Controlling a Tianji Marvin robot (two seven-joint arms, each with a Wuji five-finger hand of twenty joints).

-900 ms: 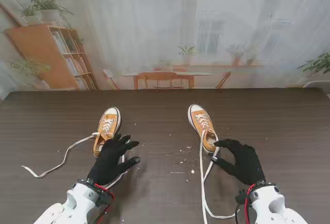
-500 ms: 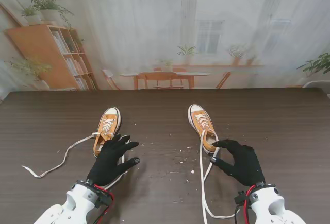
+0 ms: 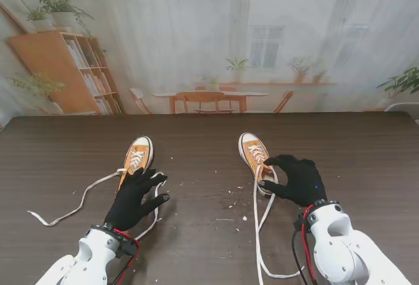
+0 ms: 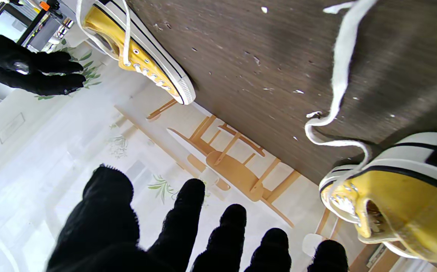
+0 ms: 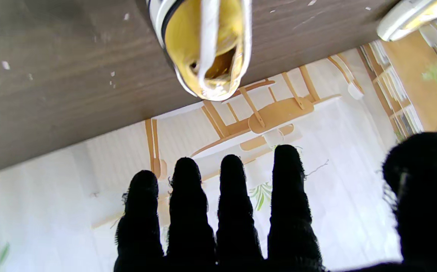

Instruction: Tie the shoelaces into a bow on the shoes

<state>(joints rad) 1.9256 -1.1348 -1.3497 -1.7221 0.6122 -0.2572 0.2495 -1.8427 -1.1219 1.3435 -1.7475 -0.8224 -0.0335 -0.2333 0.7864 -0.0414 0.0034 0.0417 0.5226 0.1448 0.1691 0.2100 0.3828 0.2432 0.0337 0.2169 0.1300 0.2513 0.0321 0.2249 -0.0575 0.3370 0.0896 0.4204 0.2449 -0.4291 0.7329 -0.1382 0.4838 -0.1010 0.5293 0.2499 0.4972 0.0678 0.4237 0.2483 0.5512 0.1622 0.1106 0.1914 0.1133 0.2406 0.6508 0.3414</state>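
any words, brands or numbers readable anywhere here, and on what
None can be read.
Left shoe: no readable logo or lettering; the black patch on its heel in the left wrist view is blurred.
Right shoe: no lettering shows.
Bookshelf on the backdrop: book spines too small to read.

You see a dark wood-grain table (image 3: 366, 160) filling the frame's lower half. On it rest two yellow shoes, left shoe (image 3: 135, 161) and right shoe (image 3: 256, 159), their white laces (image 3: 78, 201) trailing loose among pale crumbs (image 3: 230, 204).
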